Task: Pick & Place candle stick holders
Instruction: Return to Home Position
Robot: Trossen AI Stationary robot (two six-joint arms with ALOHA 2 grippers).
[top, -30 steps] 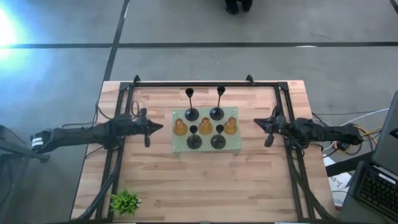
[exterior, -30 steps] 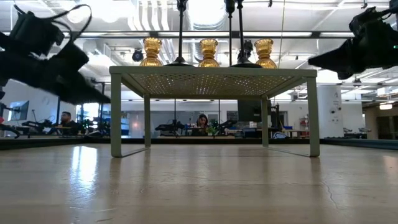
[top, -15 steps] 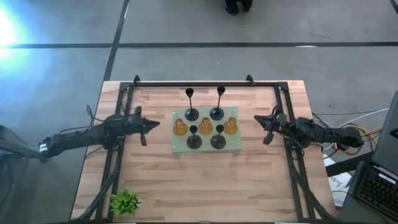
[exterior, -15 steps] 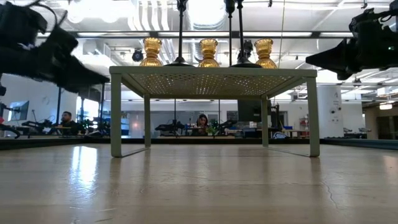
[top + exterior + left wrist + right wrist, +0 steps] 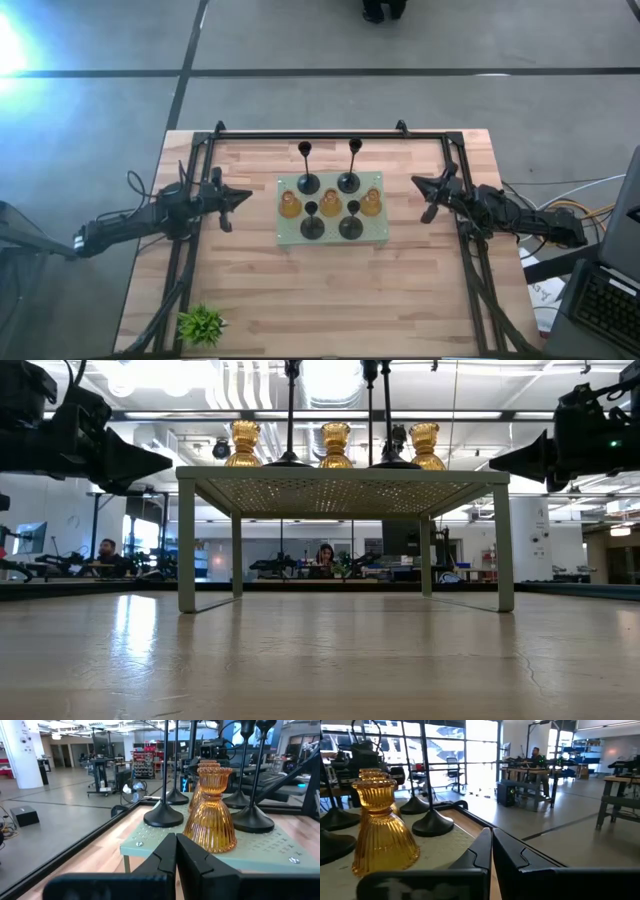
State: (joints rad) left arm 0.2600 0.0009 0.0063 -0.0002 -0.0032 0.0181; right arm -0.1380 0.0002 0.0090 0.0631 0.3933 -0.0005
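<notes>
Flanking the candle stick holders (image 5: 331,205), left pincer (image 5: 241,195) and right pincer (image 5: 417,183) hang clenched (both apart).

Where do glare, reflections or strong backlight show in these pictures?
High view: a white glare patch burns out the floor at the upper left. Low view: a bright ceiling light shines above the candle stick holders, and the table top carries a pale reflection. Right wrist view: the windows are washed out.

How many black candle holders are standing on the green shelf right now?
4, all on the shelf: back-left holder, back-right holder, front-left holder, front-right holder. None seems hidden.
</notes>
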